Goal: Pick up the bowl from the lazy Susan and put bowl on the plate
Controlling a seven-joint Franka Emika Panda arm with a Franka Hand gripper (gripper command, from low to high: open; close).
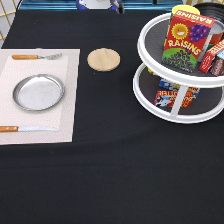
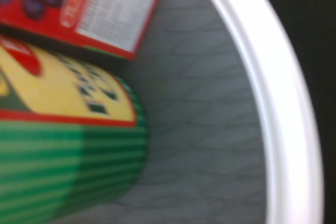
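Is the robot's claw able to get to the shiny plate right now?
Probably, yes. Nothing lies on the plate, and the fork and knife sit apart from it. The claw just shows at the exterior view's top edge; its camera looks closely at the turntable shelf.

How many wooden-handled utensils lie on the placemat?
2. A fork lies along the placemat's edge toward the exterior view's top, above the silver plate; a knife lies along its bottom edge. None appears hidden.

A tall red raisins box crowds the white 2-tier lazy Susan, seemingly beside a green-and-yellow canister. Black tablecloth lies open.
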